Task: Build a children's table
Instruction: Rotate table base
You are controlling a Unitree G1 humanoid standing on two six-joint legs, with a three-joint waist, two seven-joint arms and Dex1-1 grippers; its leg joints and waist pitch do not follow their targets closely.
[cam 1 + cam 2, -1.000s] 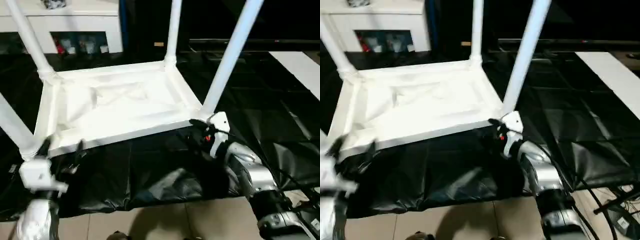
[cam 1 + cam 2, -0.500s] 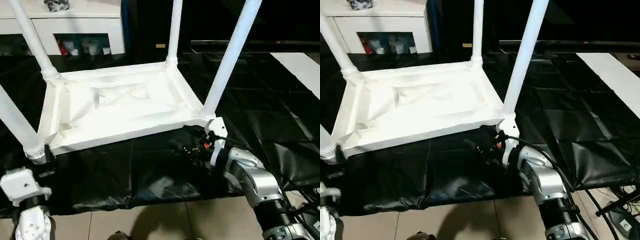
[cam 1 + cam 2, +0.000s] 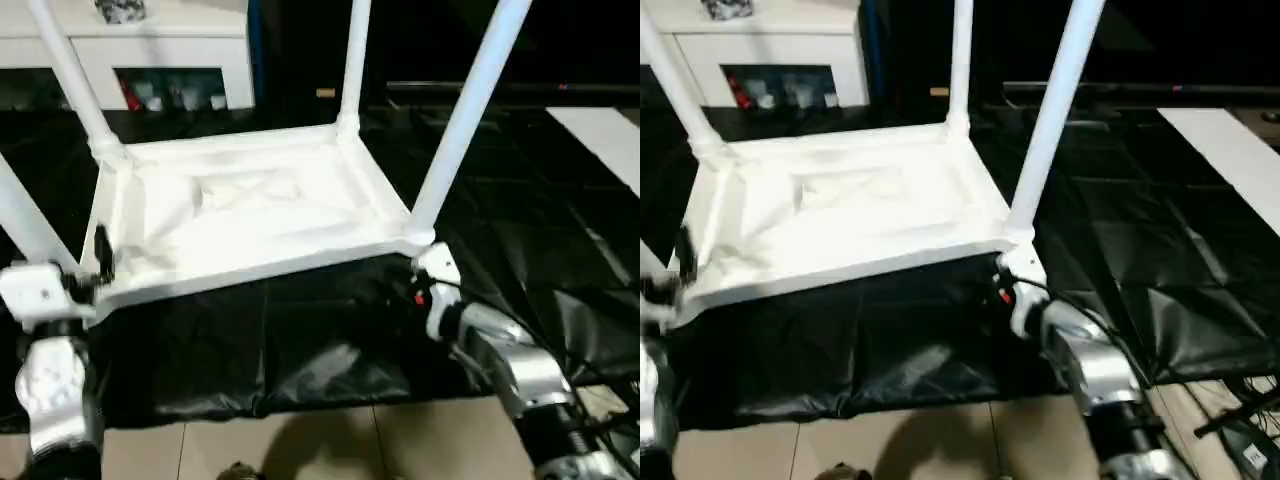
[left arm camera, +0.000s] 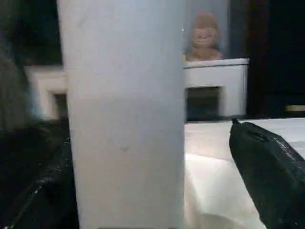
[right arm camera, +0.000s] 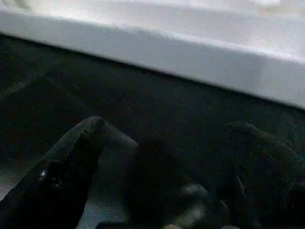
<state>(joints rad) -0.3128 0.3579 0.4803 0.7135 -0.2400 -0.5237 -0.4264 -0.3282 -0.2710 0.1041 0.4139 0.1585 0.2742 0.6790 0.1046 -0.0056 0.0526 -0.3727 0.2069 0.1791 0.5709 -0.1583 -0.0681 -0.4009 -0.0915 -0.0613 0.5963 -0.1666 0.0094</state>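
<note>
- White plastic children's table [image 3: 250, 215] lying upside down on black sheeting [image 3: 300, 340] spread over the floor, ribbed underside facing up, four tubular legs standing up from the corner sockets.
- Near-left leg [image 3: 25, 220] rising beside the left pincer [image 3: 85, 265]; near-right leg [image 3: 465, 110] rising from the corner just beyond the right pincer [image 3: 385, 290].
- Left pincer at the table's near-left corner, spread wide, one black finger [image 4: 269, 167] on one side of that leg [image 4: 124, 114] and the other finger dim on the far side; contact with the leg not clear.
- Right pincer low over the black sheeting just in front of the table's near rim [image 5: 190, 57], fingers [image 5: 66, 157] spread apart, gripping nothing.
- Beyond the table, a white cabinet [image 3: 150, 60] with small items behind its glass.
- Nearer than the sheeting, beige tiled floor [image 3: 300, 450].
- To the table's right, a pale strip [image 3: 600, 140] on the dark ground.
</note>
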